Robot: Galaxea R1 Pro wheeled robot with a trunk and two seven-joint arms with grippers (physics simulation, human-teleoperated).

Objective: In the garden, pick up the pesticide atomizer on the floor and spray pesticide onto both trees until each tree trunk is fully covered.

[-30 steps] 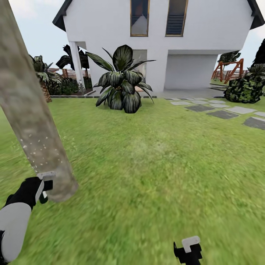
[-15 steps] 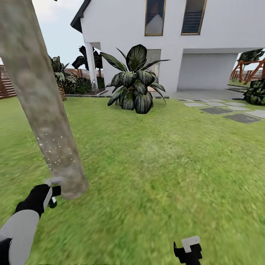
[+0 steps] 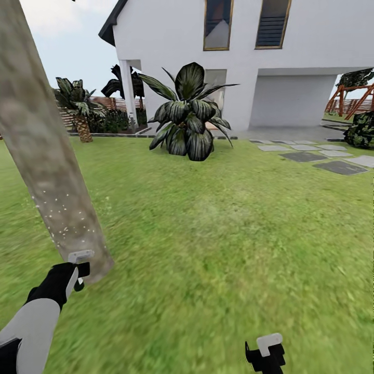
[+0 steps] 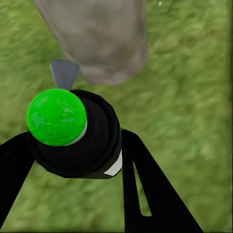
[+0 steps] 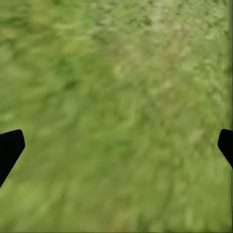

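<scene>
The tree trunk (image 3: 47, 171), a thick mottled grey-beige column, leans across the left of the head view, and white pesticide specks (image 3: 62, 221) dot its lower part. My left gripper (image 3: 78, 270) is at the trunk's foot, shut on the pesticide atomizer (image 4: 82, 141), a dark bottle with a white label and a round green top (image 4: 57, 116). In the left wrist view the trunk base (image 4: 102, 39) stands just beyond the bottle. My right gripper (image 3: 266, 353) hangs low over the grass, open and holding nothing (image 5: 116, 145).
Green lawn (image 3: 234, 234) spreads to the right of the trunk. A big dark-leaved plant (image 3: 187, 117) stands before a white house (image 3: 244, 52). Grey paving stones (image 3: 322, 158) lie far right, a short palm (image 3: 78, 109) far left, a shrub (image 3: 363, 130) at the right edge.
The head view has swung, so the house and plant sit further right than a second ago. My left gripper stays at the trunk's foot with the atomizer. The right gripper has not moved.
</scene>
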